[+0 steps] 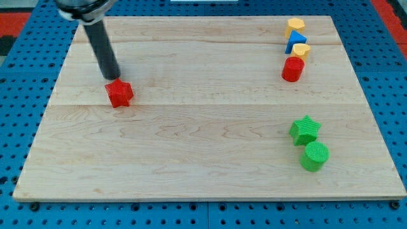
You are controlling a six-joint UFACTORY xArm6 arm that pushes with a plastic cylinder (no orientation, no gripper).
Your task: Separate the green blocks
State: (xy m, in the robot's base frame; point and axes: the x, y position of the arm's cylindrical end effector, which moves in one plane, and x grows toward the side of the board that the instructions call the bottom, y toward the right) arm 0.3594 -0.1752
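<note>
A green star block [305,130] and a green cylinder [314,156] sit touching each other at the view's lower right, the star above the cylinder. My tip [112,76] is far off at the view's upper left, just above a red star block [119,93] and touching or nearly touching it.
At the view's upper right is a tight column of blocks: a yellow block [295,25], a blue triangular block [294,42], a second yellow block [301,51] and a red cylinder [292,69]. The wooden board [203,146] lies on a blue perforated base.
</note>
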